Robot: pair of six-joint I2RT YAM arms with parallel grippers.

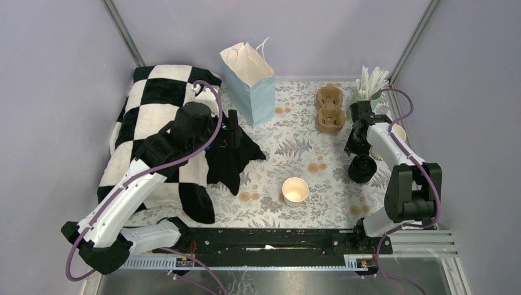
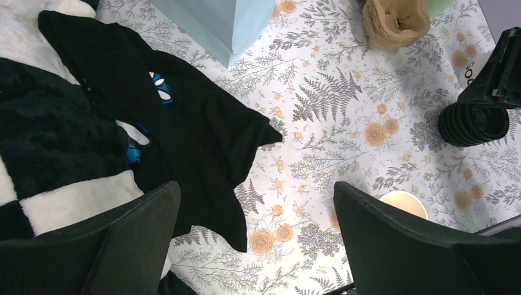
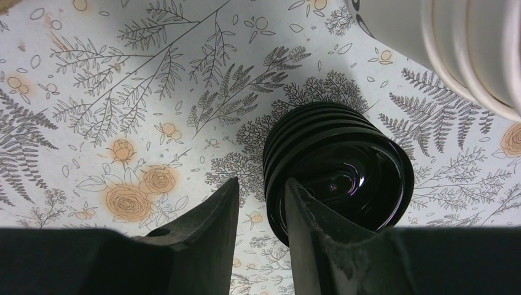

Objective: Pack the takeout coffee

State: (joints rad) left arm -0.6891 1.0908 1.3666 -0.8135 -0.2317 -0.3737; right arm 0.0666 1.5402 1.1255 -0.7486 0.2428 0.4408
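Standing open and lidless on the floral cloth (image 1: 307, 138), the white paper cup (image 1: 295, 190) sits by the middle of the bench's near edge, apart from everything else. The stack of black lids (image 1: 362, 169) lies toward the right edge. The right gripper (image 3: 261, 184) hangs directly over the stack's left rim, its fingers parted by only a narrow slit through which the cloth shows. It grips nothing that can be seen, though whether a fingertip touches the top lid is hard to say. A stack of cream cups (image 3: 479, 43) lies on its side just beyond the lids, nearer the right edge. The left gripper (image 2: 256, 196) is spread wide and empty above a black garment (image 2: 184, 123) that spills off the checkered blanket (image 1: 153, 110) filling the left side. A pale blue paper bag (image 1: 252, 86) stands open at the far edge, with a cardboard cup carrier (image 1: 330, 109) to its right and a green holder of white sticks (image 1: 370, 83) in the far right corner.
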